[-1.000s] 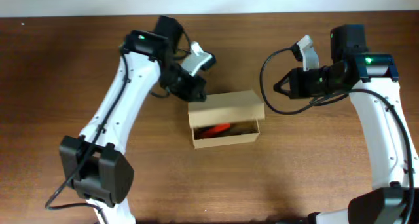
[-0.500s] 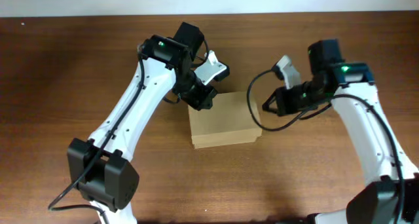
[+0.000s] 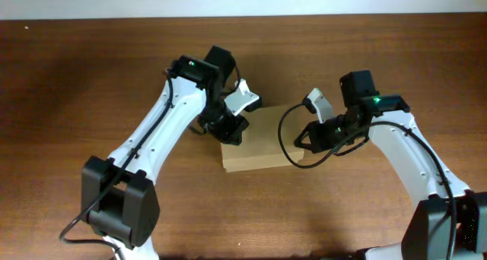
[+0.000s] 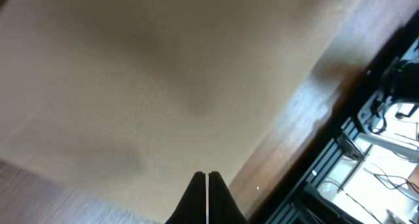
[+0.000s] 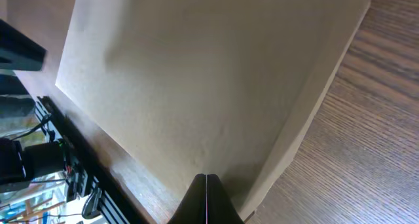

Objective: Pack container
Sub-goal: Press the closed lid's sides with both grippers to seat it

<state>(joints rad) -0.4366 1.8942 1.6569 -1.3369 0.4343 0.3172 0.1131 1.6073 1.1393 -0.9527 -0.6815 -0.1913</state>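
The tan cardboard container (image 3: 259,142) sits mid-table with its flap lid down, so its contents are hidden. My left gripper (image 3: 233,134) is shut and empty at the lid's left edge; in the left wrist view its tips (image 4: 207,179) rest over the tan lid (image 4: 163,86). My right gripper (image 3: 298,144) is shut and empty at the lid's right edge; in the right wrist view its tips (image 5: 206,179) sit on the lid (image 5: 209,80) near its edge.
The container stands on a brown wooden table (image 3: 76,85). A white wall edge (image 3: 243,1) runs along the back. Dark rig frames show beyond the table's edge in the left wrist view (image 4: 366,152).
The container's lid was open showing an orange item, and is now closed flat. Both grippers have moved inward and down onto the lid from either side.
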